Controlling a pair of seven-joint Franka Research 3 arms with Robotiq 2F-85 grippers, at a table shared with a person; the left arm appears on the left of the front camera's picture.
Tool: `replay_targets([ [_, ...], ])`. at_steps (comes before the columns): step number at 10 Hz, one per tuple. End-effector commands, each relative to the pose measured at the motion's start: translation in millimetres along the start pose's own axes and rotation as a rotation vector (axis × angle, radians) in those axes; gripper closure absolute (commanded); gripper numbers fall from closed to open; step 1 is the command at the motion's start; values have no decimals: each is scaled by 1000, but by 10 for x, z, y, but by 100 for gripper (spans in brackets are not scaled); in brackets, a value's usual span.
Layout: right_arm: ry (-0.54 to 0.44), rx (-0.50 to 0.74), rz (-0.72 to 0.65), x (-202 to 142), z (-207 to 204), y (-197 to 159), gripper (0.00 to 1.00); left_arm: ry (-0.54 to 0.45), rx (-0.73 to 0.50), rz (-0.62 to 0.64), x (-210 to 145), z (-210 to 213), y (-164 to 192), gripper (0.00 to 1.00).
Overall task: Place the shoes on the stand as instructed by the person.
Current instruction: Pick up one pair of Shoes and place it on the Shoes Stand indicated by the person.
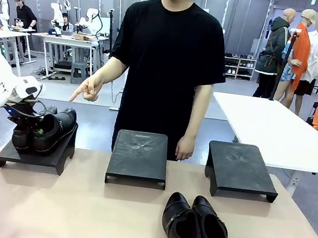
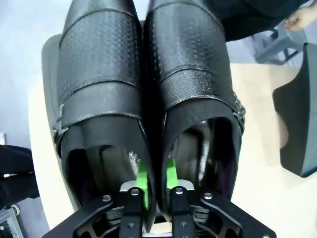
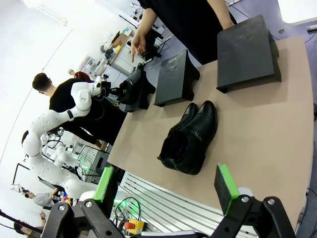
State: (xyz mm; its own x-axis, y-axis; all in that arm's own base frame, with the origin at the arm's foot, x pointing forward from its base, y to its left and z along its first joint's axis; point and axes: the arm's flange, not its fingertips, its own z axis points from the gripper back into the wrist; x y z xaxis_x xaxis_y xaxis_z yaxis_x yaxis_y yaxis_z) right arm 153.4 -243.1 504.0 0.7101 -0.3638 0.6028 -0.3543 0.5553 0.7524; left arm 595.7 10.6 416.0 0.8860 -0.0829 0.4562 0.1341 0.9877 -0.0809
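Shoes (image 1: 196, 229) in two black pairs are spread over a tan worktop (image 1: 76, 214), with a person (image 1: 166, 67) stood behind. The left stand (image 1: 31, 158) is pointed at by the person's hand (image 1: 88, 89) and loaded with one pair (image 1: 45, 129); the other pair (image 3: 190, 136) is laid directly on the worktop. The left gripper (image 2: 156, 173) is set astride the loaded pair's inner walls, its grip not discernible; the right gripper (image 3: 167, 181) is held wide, empty.
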Motion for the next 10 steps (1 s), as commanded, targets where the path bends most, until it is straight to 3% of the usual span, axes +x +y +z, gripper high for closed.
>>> replay_targets([
  [1,-7,5,21,13,3,10,0,-5,-10,-24,59,16,67,50],
  [4,-7,5,21,13,3,10,0,-1,-22,-26,30,139,1,3],
  [10,-7,5,21,13,3,10,0,4,20,-42,-134,449,-163,0],
])
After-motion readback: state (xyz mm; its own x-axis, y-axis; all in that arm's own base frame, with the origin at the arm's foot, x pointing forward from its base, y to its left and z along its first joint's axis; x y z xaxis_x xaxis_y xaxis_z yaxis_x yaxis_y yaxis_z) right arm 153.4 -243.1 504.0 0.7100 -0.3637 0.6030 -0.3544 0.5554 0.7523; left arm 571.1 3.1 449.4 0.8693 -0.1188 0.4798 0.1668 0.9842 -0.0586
